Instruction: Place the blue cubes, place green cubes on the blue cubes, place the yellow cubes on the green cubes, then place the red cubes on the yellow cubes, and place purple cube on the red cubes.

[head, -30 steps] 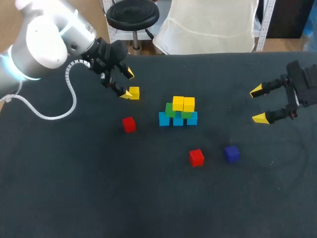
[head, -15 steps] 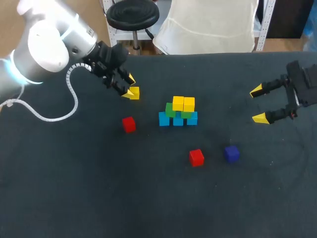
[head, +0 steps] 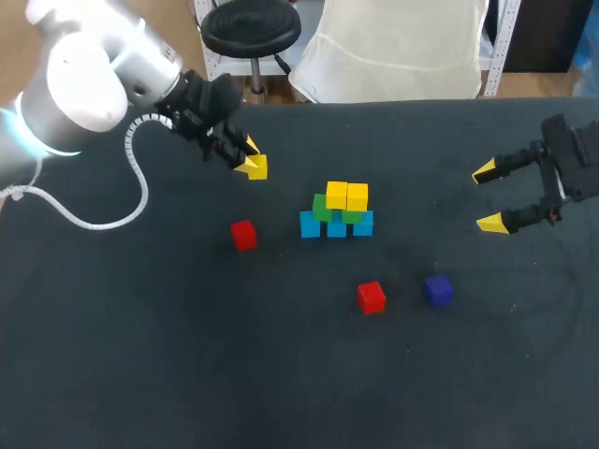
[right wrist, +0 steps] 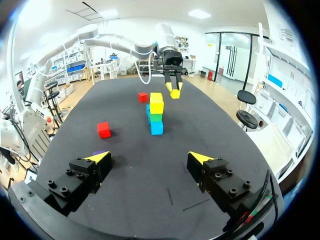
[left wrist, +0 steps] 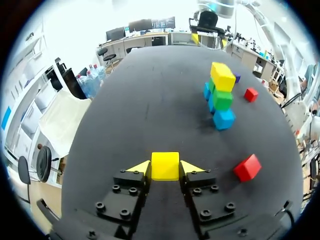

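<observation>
Left gripper point(head: 251, 157) is clamped on a yellow cube point(left wrist: 165, 165), with both tips flat on opposite faces. The grip is square, so it should set down without twisting. The cube is left of centre on the table point(head: 140, 355), well apart from the stack point(head: 337, 213); can't tell if it's off the surface. Stack: blue cubes point(head: 336, 225) as base, green cubes point(head: 323, 208) on them, two yellows point(head: 347, 195) on top, so the held one likely finishes the yellow layer. Red cube point(head: 243, 234), second red point(head: 372, 297) and purple cube point(head: 437, 290) lie loose near the stack for the later layers. Right gripper point(head: 488, 196) is spread wide, empty, at the right edge, likely to stay out of the left arm's path.
</observation>
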Tool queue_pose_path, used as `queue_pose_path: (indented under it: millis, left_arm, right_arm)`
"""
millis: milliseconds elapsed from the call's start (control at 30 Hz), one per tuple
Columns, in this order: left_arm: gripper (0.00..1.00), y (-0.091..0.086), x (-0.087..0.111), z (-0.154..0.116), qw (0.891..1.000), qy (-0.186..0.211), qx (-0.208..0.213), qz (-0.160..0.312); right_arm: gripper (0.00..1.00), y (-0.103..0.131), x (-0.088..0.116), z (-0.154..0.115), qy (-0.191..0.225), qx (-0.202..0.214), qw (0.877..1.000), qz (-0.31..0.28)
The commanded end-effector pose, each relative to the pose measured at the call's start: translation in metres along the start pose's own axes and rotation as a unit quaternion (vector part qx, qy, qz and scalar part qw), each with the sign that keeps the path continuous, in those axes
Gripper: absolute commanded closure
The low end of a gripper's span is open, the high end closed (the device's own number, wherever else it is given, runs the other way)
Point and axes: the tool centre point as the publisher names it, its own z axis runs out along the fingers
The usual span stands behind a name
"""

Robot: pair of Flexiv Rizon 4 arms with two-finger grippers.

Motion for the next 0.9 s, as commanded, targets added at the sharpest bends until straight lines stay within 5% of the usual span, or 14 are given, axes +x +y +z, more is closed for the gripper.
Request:
queue_pose_path:
  millis: [33,367,900]
  left_arm:
    - [1.00,-0.025,-0.012,-0.011,1.000,-0.001,-0.021,0.004]
    - [1.00,-0.053,-0.051,-0.009,1.000,-0.004,-0.009,0.029]
    - [1.00,-0.084,-0.085,0.003,0.998,-0.016,0.010,0.053]
  right_arm:
    - [0.00,-0.001,0.001,0.001,-0.001,-0.001,1.000,-0.001]
    - [0.00,-0.001,0.001,0.001,-0.001,-0.001,1.000,-0.001]
    - [0.00,-0.001,0.001,0.001,-0.001,-0.001,1.000,-0.001]
